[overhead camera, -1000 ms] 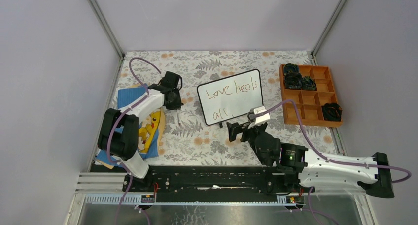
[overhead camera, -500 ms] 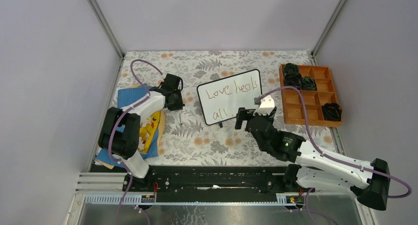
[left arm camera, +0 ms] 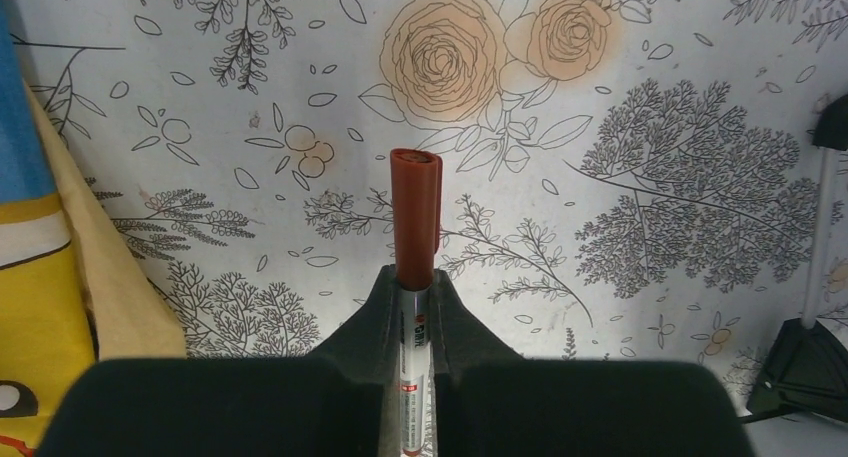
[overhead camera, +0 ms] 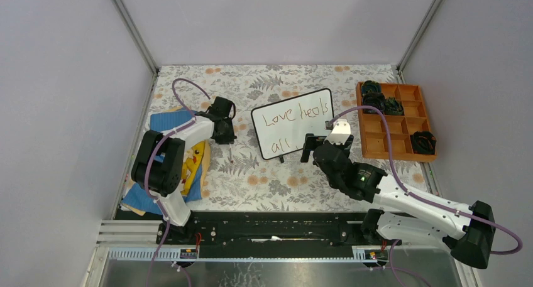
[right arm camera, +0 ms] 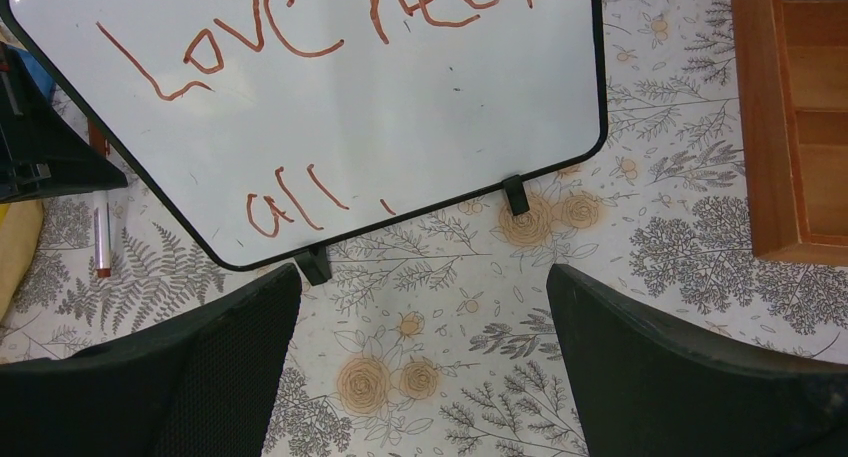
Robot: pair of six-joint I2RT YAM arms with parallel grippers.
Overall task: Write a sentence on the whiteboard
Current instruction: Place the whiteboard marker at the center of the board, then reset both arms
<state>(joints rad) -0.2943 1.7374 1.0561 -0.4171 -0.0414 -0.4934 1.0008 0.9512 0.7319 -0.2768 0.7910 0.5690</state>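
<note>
The whiteboard (overhead camera: pixel 303 132) lies tilted at mid-table, with a black frame and two small feet. The sentence (overhead camera: pixel 295 113) reads "Love heals", with "all" below it, in red-brown. Both show in the right wrist view: the whiteboard (right arm camera: pixel 420 127) and the sentence (right arm camera: pixel 250 52). My left gripper (overhead camera: pixel 227 138) is left of the board, shut on a marker (left arm camera: pixel 414 212) with a red-brown cap, pointing down at the cloth. My right gripper (overhead camera: pixel 316 144) hovers at the board's near edge, open and empty; its jaws (right arm camera: pixel 422 282) are wide apart.
A wooden compartment tray (overhead camera: pixel 402 125) with black items stands at the right. A blue cloth with a yellow cartoon figure lies at the left, under the left arm. Grey walls enclose the floral tablecloth.
My right arm has reached forward and right, bringing its gripper to the whiteboard's near edge. My left gripper has shifted slightly down, still holding the marker.
</note>
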